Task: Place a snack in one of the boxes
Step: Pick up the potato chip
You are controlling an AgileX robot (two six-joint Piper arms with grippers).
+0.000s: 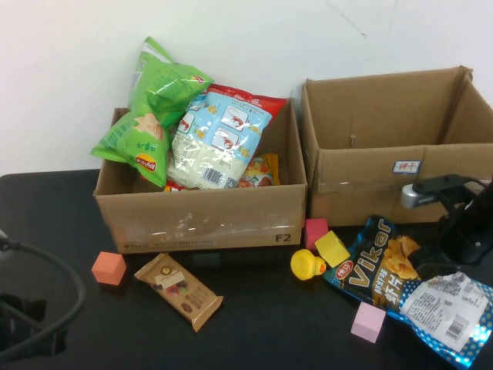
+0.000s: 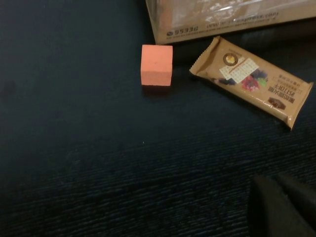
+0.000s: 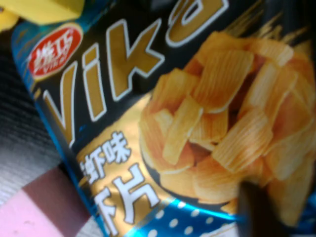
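Note:
A blue and black Vikar chips bag (image 1: 400, 289) lies on the black table in front of the empty right cardboard box (image 1: 385, 166). My right gripper (image 1: 454, 247) is down at the bag's far right edge, and the bag (image 3: 197, 123) fills the right wrist view from very close. The left cardboard box (image 1: 200, 216) holds a green chips bag (image 1: 146, 116), a white and blue snack bag (image 1: 219, 135) and other packs. A brown snack bar (image 1: 179, 290) lies in front of it. My left gripper (image 1: 19, 320) is parked at the near left, shut and empty (image 2: 284, 197).
An orange cube (image 1: 108, 267), a pink cube (image 1: 315, 232), a yellow block (image 1: 332, 247), a yellow rubber duck (image 1: 307, 265) and a light pink cube (image 1: 368, 321) lie on the table. The orange cube (image 2: 156, 64) and the snack bar (image 2: 252, 81) show in the left wrist view.

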